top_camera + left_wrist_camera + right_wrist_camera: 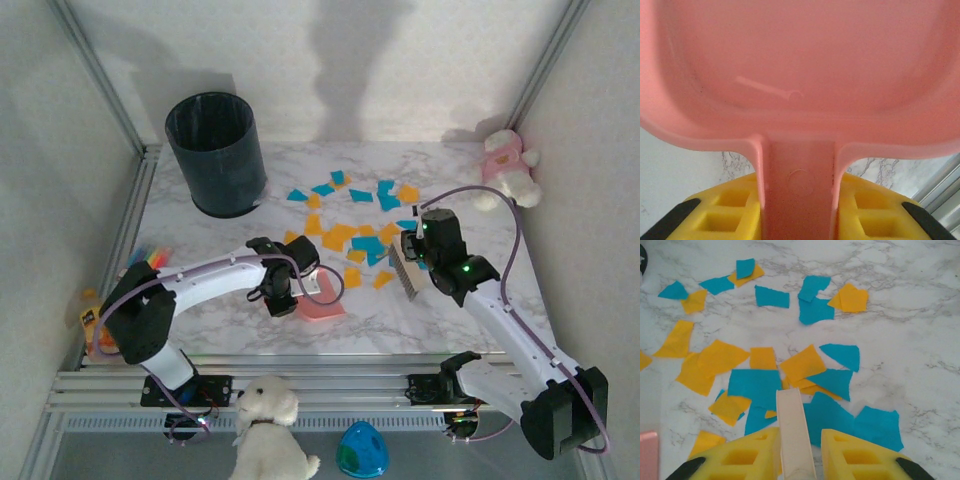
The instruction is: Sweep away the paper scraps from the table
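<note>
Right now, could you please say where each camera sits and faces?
Top external: above, behind the arms, looking down on the table; both arms show.
Left wrist: faces the pink dustpan; left gripper clamps its handle.
Right wrist: faces the paper scraps; right gripper holds the brush.
Shared: top and right wrist see the scraps.

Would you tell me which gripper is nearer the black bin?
The left gripper, in front of the bin and slightly right; the right gripper sits much farther right.
</note>
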Action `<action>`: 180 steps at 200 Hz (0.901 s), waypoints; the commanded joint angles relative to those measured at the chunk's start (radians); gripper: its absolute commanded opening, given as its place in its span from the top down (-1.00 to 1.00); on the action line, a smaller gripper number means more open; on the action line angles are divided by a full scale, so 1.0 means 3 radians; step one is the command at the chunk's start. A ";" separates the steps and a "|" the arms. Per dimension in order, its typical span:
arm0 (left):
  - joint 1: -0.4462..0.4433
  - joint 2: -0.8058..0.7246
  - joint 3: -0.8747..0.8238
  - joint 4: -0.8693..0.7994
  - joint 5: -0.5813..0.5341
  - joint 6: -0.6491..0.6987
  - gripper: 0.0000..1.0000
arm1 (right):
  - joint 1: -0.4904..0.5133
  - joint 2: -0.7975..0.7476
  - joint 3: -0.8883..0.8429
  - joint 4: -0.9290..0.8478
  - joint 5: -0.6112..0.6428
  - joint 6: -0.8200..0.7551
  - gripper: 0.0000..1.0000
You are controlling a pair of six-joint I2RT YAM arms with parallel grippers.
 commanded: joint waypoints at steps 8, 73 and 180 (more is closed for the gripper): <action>-0.0028 0.0111 0.0138 -0.0165 -0.0013 0.0025 1.00 | 0.0100 -0.0026 -0.0050 0.0042 0.0073 -0.0108 1.00; -0.0028 0.0244 0.0219 -0.0175 -0.0049 0.0004 1.00 | 0.0241 0.0140 -0.0070 0.0089 0.0023 -0.0104 1.00; 0.0018 0.0434 0.0311 -0.0189 -0.0021 -0.0094 1.00 | 0.0476 0.0430 -0.0005 0.0321 -0.0459 -0.0027 1.00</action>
